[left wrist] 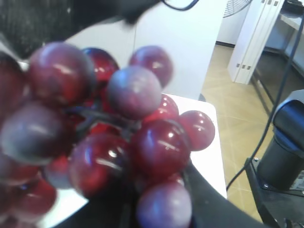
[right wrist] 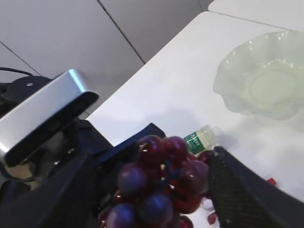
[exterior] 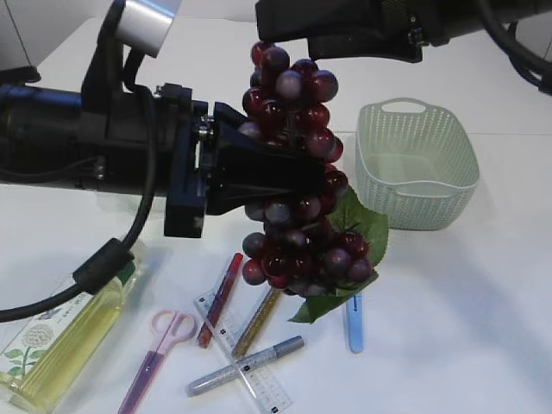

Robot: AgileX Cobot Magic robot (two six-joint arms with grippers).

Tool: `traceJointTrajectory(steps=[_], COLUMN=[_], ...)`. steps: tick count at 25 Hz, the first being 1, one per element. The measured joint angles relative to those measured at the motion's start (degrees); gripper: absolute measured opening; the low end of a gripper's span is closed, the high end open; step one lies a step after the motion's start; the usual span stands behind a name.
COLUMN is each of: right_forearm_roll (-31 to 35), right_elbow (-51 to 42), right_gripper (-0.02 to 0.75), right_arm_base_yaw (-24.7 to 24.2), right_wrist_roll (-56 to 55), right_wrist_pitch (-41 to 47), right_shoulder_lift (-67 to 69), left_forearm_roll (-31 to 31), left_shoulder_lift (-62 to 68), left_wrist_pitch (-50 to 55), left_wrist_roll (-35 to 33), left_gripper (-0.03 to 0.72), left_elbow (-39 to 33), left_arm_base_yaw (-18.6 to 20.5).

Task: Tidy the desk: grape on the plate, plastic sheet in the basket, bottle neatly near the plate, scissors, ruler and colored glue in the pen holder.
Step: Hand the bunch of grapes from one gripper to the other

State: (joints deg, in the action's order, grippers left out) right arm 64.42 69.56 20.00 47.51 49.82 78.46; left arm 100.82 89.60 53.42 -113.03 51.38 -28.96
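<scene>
The grape (exterior: pixel 293 172), a dark red bunch with green leaves, hangs in the air over the table's middle. My left gripper (exterior: pixel 312 185) reaches in from the left and is shut on the bunch's middle; in the left wrist view the grape (left wrist: pixel 142 142) fills the frame above the left gripper (left wrist: pixel 156 211). My right gripper (exterior: pixel 278 36) is above the bunch's top. In the right wrist view the right gripper (right wrist: pixel 161 190) is open, its fingers (right wrist: pixel 247 190) standing wide on either side of the grape (right wrist: pixel 161 175). The pale green plate (right wrist: pixel 266 80) lies beyond. The pen holder and plastic sheet are out of view.
A pale green basket (exterior: pixel 418 164) stands at the right. Along the front lie the bottle (exterior: pixel 69 345) of yellow liquid, pink scissors (exterior: pixel 159 345), a clear ruler (exterior: pixel 246 362), a blue thing and glue pens: red (exterior: pixel 220 297), gold (exterior: pixel 259 317), silver (exterior: pixel 250 364).
</scene>
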Motion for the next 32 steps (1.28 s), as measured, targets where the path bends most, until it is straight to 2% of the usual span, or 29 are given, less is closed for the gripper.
traceJointTrajectory(steps=[9,14,24,27,32], right_forearm_roll=[-9.53,-13.51,-14.72,-15.18,-19.9], right_elbow=[0.0,0.0,0.0,0.0,0.0], right_gripper=[0.573,0.573,0.573,0.573,0.573], right_arm_base_yaw=[0.0,0.0,0.0,0.0,0.0], right_wrist_roll=[-4.19,-7.17,-7.56,-8.0,-11.85], right_wrist_pitch=[-5.22,-5.7,-5.7,-5.7,-5.7], right_shoulder_lift=[0.0,0.0,0.0,0.0,0.0], left_forearm_roll=[0.0,0.0,-0.45,-0.34,1.68], left_shoulder_lift=[-1.25,-1.25,-1.25,-1.25,-1.25], left_wrist_pitch=[-2.26,-8.17,-26.2,-34.36,-48.9], left_wrist_roll=[0.12,1.08,9.66,12.66,15.13], left_gripper=[0.141,0.141,0.141,0.141,0.141], left_elbow=[0.0,0.0,0.0,0.0,0.0], left_arm_base_yaw=[-0.04,-0.04,-0.04,-0.13,-0.13])
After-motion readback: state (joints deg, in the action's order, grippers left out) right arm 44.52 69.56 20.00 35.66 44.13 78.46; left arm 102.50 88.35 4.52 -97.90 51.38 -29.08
